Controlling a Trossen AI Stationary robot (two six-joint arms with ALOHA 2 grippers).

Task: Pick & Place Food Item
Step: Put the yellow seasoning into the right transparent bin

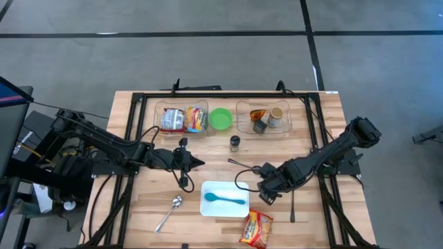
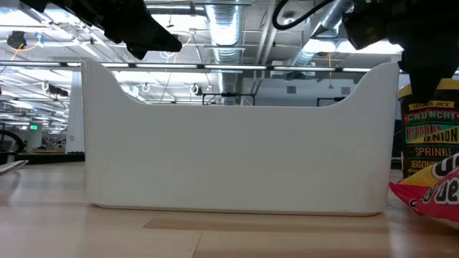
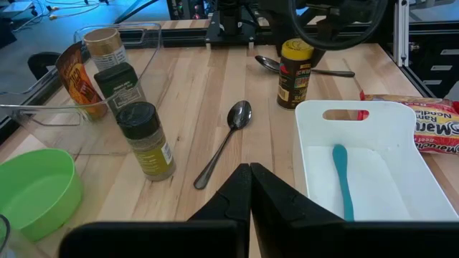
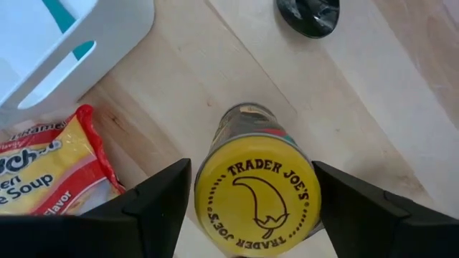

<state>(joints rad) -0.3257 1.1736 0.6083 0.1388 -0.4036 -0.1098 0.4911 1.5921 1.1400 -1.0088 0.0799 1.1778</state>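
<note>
A seasoning jar with a yellow lid [image 4: 257, 192] and a red-and-green label [image 3: 295, 64] stands on the table just right of the white tray [image 1: 208, 204], which holds a teal spoon [image 1: 225, 199]. My right gripper [image 1: 266, 195] is over the jar, part open, with one finger on each side of the lid. A ramen packet [image 1: 257, 229] lies by the near edge, in front of the jar. My left gripper [image 1: 198, 163] is shut and empty above the table, on the far side of the tray. My right gripper is around the seasoning jar at its top, with the yellow lid's rim [image 4: 201, 188] between its two fingers [image 4: 161, 204]. The fingers come from above, pointing down. The jar is upright, and its base [image 3: 290, 104] is on the table.
A green bowl [image 1: 221, 118] and two clear containers [image 1: 160, 111] [image 1: 243, 111] with food items stand at the far side. A small spice jar [image 1: 235, 143] stands mid-table. One metal spoon [image 1: 169, 213] lies near left, another [image 3: 240, 115] lies mid-table, and a third [image 3: 269, 63] lies beside the jar.
</note>
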